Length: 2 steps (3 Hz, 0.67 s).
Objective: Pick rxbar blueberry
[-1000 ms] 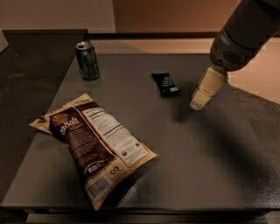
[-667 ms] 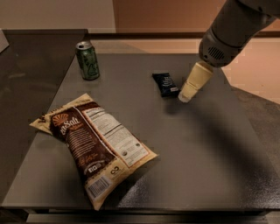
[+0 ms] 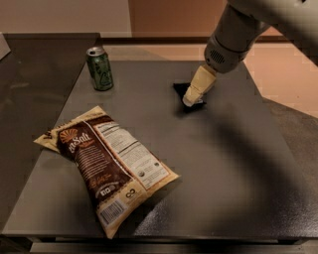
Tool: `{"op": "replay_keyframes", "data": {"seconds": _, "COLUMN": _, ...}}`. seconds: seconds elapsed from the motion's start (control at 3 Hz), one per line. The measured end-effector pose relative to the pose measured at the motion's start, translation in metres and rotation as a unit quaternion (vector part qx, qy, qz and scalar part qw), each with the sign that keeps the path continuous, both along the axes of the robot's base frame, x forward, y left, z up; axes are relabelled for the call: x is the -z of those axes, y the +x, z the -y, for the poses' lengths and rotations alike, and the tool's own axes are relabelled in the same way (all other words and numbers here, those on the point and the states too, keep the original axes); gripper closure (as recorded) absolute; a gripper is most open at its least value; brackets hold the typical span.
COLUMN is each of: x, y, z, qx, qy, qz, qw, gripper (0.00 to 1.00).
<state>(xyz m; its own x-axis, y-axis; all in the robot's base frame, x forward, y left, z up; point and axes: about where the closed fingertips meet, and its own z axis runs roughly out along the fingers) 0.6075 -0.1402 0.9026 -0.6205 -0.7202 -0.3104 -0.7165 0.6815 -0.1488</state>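
Rxbar blueberry point(image 3: 179, 90), dark flat wrapper, lying on the far half of the table point(image 3: 223, 173), directly beneath the gripper point(image 3: 191, 101), only its left corner and near edge showing around the cream tip. Compared with one second ago: gripper shifted leftward from a position clearly right of the bar, past a point just beside its right end, to one overlapping the bar; bar, can and bag unmoved. Touching or merely hovering: not discernible. Released or clenched: cannot tell. Arm point(image 3: 233, 39) entering from the upper right, grey housing slanting down and to the left, cream tip pointing toward the bar. Green drink can point(image 3: 100, 68) upright, well left of the gripper near the table's far-left corner. Brown-and-cream chip bag point(image 3: 107, 168) lying flat, nearer the camera and left of the gripper, well apart from the bar. Table surface dark grey and matte; a second dark counter point(image 3: 35, 89) alongside on the left; pale wall point(image 3: 64, 15) and tan floor point(image 3: 278, 64) beyond.
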Motion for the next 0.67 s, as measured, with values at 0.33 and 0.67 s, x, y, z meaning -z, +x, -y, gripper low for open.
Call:
{"op": "replay_keyframes", "data": {"seconds": 0.33, "x": 0.012, "y": 0.015, "z": -0.008, "qx": 0.052, "qy": -0.004, "qz": -0.024, "qw": 0.9983, "gripper": 0.0}}
{"op": "replay_keyframes", "data": {"seconds": 0.67, "x": 0.023, "y": 0.027, "z": -0.016, "qx": 0.105, "qy": -0.002, "qz": -0.052, "qw": 0.9931, "gripper": 0.0}}
